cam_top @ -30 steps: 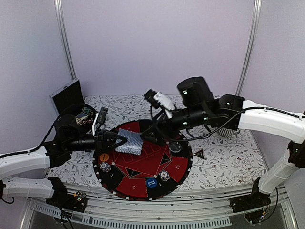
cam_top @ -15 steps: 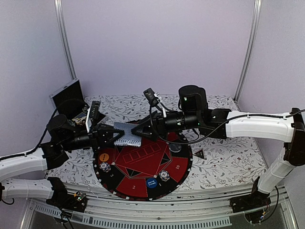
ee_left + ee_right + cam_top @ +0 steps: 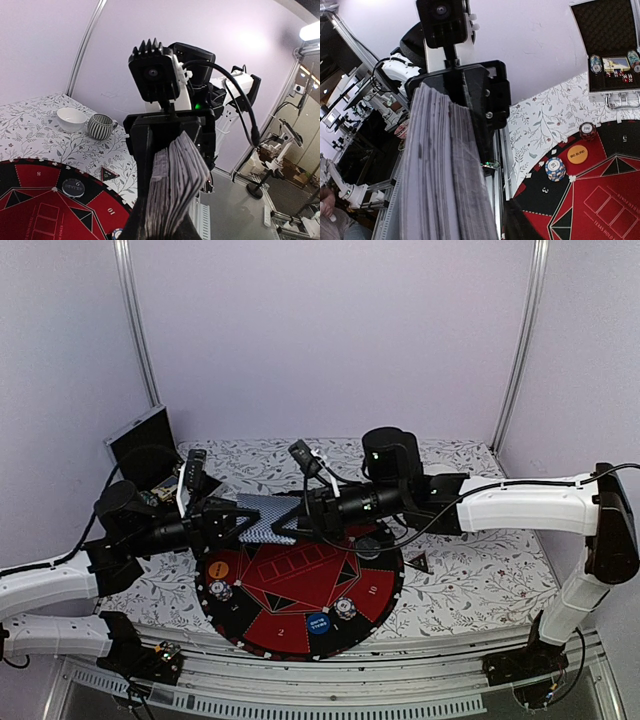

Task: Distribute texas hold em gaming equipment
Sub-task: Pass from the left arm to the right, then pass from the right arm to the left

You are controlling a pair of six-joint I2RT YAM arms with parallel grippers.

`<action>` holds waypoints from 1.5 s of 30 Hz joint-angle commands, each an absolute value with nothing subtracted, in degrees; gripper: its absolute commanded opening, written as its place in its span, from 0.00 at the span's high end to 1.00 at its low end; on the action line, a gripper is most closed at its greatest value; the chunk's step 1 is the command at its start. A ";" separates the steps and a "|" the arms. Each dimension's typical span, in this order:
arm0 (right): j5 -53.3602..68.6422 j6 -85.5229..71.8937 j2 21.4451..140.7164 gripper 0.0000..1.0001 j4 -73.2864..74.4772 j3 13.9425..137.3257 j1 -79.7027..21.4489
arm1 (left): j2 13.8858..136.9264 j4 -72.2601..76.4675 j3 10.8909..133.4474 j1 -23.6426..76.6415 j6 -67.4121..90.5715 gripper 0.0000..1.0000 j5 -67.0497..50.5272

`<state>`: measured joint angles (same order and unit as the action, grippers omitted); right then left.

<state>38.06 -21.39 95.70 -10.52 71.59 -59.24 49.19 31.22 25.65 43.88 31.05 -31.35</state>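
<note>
From above, the left gripper (image 3: 232, 523) is clamped on the deck of cards (image 3: 262, 519), holding it in the air over the far-left part of the round mat (image 3: 290, 590), clear of the tabletop (image 3: 470, 580). The deck's long axis runs left to right. Its free end points at the right gripper (image 3: 300, 515), and its patterned back is tilted up.

In the left wrist view the stack shows edge-on, slightly splayed, its free end reaching the right gripper.

The right wrist view is filled with card edges (its own fingers I can't make out, so I cannot tell whether they pinch a card).

I'd judge the deck light, slick and ready to slide apart. The best hold looks like a flat pinch across the faces at a short end.
</note>
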 commanded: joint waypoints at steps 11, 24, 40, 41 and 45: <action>33.69 -16.32 95.01 0.98 4.04 78.03 -59.10 | 43.79 8.61 31.67 48.07 3.38 0.03 -13.31; 29.87 -17.38 96.89 0.98 18.20 84.38 -58.75 | 48.05 -9.77 41.93 68.45 -47.74 0.02 19.49; 31.40 -17.73 98.54 0.98 18.91 87.23 -58.72 | 57.02 -8.97 45.51 68.63 -53.38 0.02 20.50; 31.13 -17.72 98.45 0.98 18.96 87.35 -58.68 | 57.21 -11.53 46.82 68.21 -51.48 0.02 18.25; 31.09 -17.68 98.21 0.98 19.06 87.53 -58.72 | 58.42 -16.98 49.92 67.11 -46.82 0.02 12.23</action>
